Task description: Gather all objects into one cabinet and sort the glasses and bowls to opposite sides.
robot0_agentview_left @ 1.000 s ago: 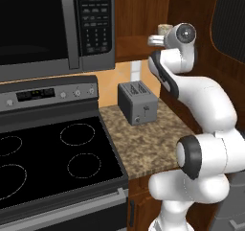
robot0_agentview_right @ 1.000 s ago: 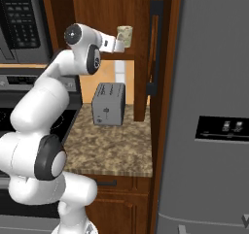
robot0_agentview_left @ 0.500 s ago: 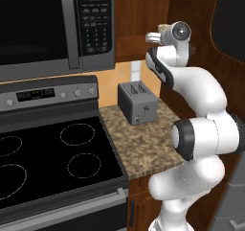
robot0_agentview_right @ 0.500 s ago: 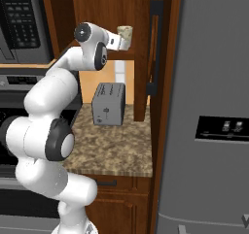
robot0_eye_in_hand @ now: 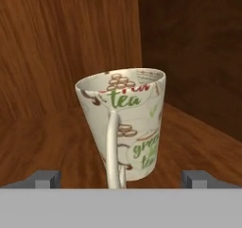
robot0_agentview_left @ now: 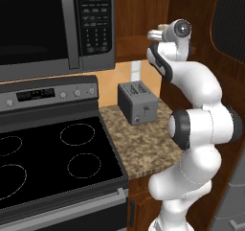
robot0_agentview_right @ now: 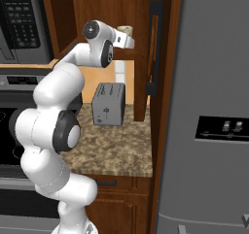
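A pale cream cup [robot0_eye_in_hand: 127, 123] printed with "tea", one of the glasses, stands upright on the shelf board of the reddish-brown cabinet [robot0_eye_in_hand: 56, 47]. Its thin handle faces the hand. My gripper [robot0_eye_in_hand: 121, 179] is open right in front of the cup, with one dark fingertip [robot0_eye_in_hand: 47, 179] on each side and neither touching it. From the right base view the same cup [robot0_agentview_right: 125, 30] peeks out just past the gripper [robot0_agentview_right: 128, 40] inside the cabinet [robot0_agentview_right: 97, 7]. In the left base view the gripper [robot0_agentview_left: 154, 34] reaches into the cabinet [robot0_agentview_left: 139, 14]. The bowls are out of view.
A grey toaster [robot0_agentview_left: 136, 102] [robot0_agentview_right: 108, 103] stands on the speckled counter [robot0_agentview_left: 143, 146] below the cabinet. The black microwave [robot0_agentview_left: 48, 28] and stove [robot0_agentview_left: 52, 153] lie to the left. The cabinet's side post [robot0_agentview_right: 156, 48] and the grey fridge [robot0_agentview_right: 209, 107] close in on the right.
The arm's elbow has swung up and forward, and the hand has edged a little closer to the cup. The jaws have stayed open and the cup has not moved.
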